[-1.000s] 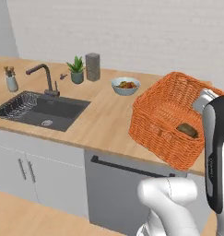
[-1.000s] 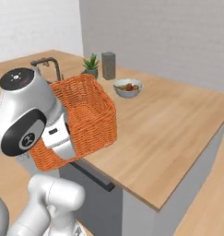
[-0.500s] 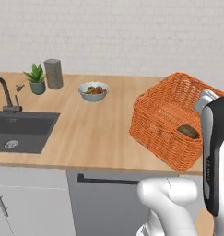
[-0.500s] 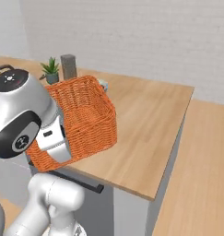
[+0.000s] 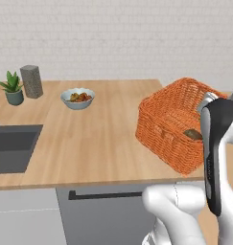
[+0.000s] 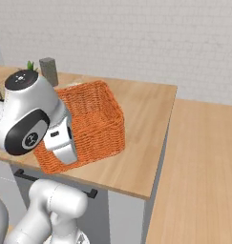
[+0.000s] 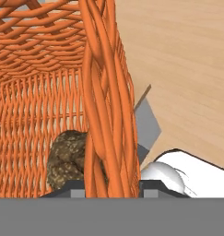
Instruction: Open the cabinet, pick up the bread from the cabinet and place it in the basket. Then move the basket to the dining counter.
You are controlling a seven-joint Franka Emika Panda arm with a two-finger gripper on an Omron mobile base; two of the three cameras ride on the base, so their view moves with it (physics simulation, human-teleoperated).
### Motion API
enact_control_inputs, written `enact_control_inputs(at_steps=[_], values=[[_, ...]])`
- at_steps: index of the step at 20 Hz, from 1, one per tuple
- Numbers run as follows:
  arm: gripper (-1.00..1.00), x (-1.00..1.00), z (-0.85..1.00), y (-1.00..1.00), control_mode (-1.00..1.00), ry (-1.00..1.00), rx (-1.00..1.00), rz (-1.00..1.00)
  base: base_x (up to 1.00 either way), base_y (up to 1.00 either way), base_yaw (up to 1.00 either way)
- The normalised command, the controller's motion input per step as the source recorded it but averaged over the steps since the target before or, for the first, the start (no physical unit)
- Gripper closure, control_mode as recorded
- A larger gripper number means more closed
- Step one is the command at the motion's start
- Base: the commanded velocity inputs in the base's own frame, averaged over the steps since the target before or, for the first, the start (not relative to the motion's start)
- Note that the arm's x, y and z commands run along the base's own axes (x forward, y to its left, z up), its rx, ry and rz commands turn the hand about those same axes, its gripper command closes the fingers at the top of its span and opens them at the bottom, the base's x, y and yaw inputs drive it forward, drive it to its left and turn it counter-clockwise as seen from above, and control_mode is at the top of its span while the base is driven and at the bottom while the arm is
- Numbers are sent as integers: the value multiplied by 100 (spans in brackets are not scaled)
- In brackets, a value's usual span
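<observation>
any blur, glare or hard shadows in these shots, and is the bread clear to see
Left base view: flat, even light, no glare, slightly soft; the bread is a small dark patch inside the basket, partly behind the arm. Right base view: equally even, faint shadow under the basket. Hand view: close and sharp; the basket wall crosses the middle, the bread sits low behind it, its lumpy texture readable.

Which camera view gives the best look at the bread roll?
The hand view: the bread roll sits close and lumpy behind the basket wall. The left base view shows a small dark sliver inside the basket; in the right base view the basket's wall hides it.
</observation>
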Motion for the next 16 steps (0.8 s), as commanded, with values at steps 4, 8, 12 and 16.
enact_control_inputs(at_steps=[4,8,12,16], values=[[100,100,-56,0,-100,6,-2,-12,0,0,0],[100,100,-66,0,-100,3,-3,-3,0,0,0],[100,100,-59,0,-100,2,-1,0,0,0,0],[100,100,-54,0,-100,9,0,1,0,0,0]])
